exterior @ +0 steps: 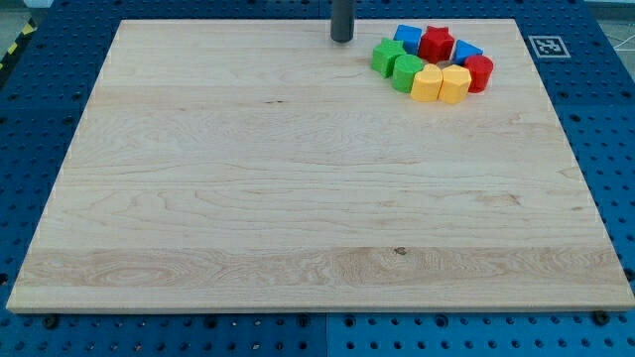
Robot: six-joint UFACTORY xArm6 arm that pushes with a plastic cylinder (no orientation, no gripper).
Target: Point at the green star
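At the upper right of the frame: all the blocks sit bunched in one tight cluster on the wooden board (248,198).
Green star (385,57): left edge of that cluster, touching a second green block (407,72) just below and to its right.
Neighbours: blue blocks (408,38) and a red block (436,44) along the top, two yellow blocks (442,84) at the bottom, another red block (479,73) at the right end.
My tip (342,40): near the frame's top edge, just left of the star, apart from it.
Fingers: none; the arm ends in a plain rod, nothing to spread or pinch.
Risk: overshooting rightward would likely shove the star into its neighbours and scatter the pack.
Containers: none visible; nothing holds the blocks.
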